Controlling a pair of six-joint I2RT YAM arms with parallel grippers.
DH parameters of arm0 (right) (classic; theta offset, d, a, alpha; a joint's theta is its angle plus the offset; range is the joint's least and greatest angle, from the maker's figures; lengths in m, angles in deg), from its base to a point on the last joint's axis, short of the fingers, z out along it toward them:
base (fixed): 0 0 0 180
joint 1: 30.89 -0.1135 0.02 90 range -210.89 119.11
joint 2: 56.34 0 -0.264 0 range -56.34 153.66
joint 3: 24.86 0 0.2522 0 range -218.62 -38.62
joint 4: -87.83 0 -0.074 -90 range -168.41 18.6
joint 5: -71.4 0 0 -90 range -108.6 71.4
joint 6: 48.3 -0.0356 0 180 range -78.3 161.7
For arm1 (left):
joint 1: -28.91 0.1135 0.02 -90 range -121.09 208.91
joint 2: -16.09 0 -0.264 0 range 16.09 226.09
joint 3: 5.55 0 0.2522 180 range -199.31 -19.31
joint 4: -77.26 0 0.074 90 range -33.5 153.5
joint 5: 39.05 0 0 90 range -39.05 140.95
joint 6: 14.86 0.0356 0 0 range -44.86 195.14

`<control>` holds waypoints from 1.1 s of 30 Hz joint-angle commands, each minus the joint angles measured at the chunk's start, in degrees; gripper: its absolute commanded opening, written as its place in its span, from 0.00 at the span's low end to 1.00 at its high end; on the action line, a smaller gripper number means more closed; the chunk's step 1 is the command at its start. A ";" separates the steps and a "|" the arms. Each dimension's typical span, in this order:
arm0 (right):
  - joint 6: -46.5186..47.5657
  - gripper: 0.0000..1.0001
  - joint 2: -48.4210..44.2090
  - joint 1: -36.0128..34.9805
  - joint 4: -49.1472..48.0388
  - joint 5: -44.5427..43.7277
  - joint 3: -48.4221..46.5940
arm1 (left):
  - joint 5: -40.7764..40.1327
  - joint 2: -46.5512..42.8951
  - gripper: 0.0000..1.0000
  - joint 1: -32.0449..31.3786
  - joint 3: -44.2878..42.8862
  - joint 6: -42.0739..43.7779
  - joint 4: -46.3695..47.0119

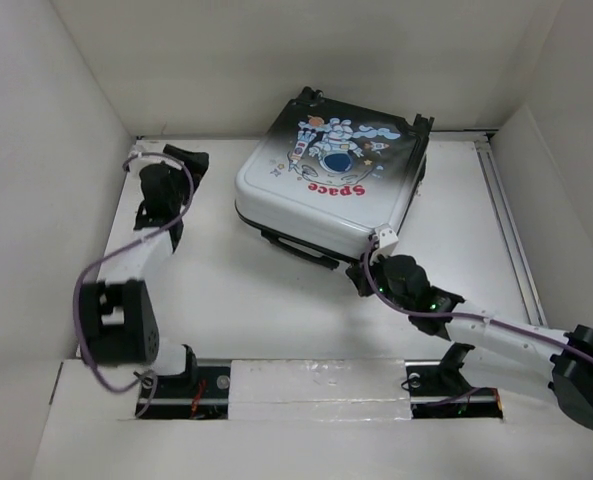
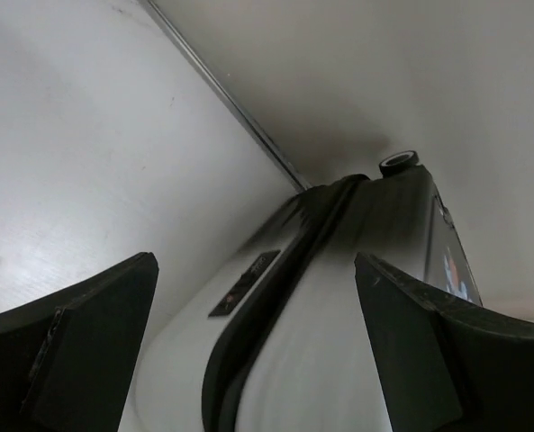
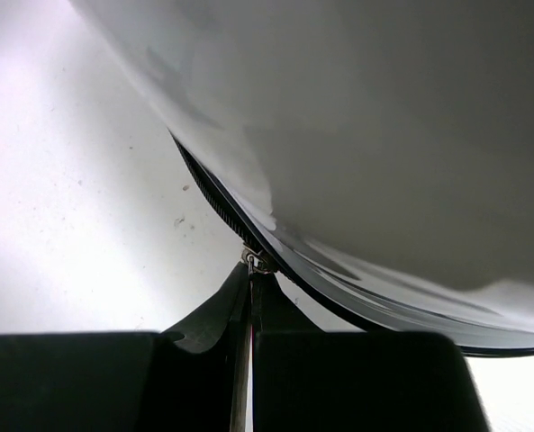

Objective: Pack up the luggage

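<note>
In the top view, the luggage (image 1: 326,185) lies shut and flat on the white table (image 1: 256,300), in the upper middle of the frame and turned askew. Its upper shell carries a cartoon astronaut and the red word "Space", which reads upside down from here. Two black wheels (image 1: 423,122) stick out at its far edge, and a dark handle (image 1: 296,248) runs along its near edge. The left gripper (image 1: 181,160) sits at upper left, apart from the case. The right gripper (image 1: 368,268) touches the case's near corner. A metal rail (image 1: 506,220) runs down the right side of the table, and purple cables (image 1: 126,255) trail along both arms.

In the left wrist view, the left gripper (image 2: 253,261) is spread wide and holds nothing. The luggage (image 2: 339,342) lies beyond it, with one wheel (image 2: 398,162) at upper right. A small dark plate (image 2: 244,283) beside the zip seam bears marks too blurred to read.

In the right wrist view, the right gripper (image 3: 250,306) is pinched closed on the thin zipper pull (image 3: 256,262). This happens at the dark zip track (image 3: 212,198) under the white shell of the luggage (image 3: 357,135), which fills the upper right. Bare table (image 3: 68,225) shows at left.
</note>
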State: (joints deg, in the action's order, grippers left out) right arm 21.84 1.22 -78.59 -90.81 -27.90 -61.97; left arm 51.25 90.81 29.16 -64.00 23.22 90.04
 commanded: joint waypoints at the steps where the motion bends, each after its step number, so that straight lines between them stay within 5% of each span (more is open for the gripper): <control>1: -2.20 0.00 -2.28 -0.46 -2.98 6.05 -2.57 | 12.16 12.34 0.86 1.51 -13.73 -1.52 -1.29; 5: -2.20 0.00 0.35 -0.46 -2.98 6.58 -4.06 | 21.50 22.75 0.83 -1.30 -18.07 -5.29 4.72; 22: 5.35 0.00 24.60 -9.95 -0.52 4.66 -27.79 | 20.97 18.01 0.83 -15.36 -2.69 -4.76 12.20; 33: 5.36 0.00 11.98 -12.06 4.84 -9.43 -19.99 | 24.67 16.17 0.83 -19.50 3.11 -6.79 15.99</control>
State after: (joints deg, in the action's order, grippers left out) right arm 28.22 20.50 -87.56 -77.26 -42.50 -82.19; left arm 57.63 107.18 19.10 -65.01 18.50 112.69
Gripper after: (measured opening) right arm 0.024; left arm 0.829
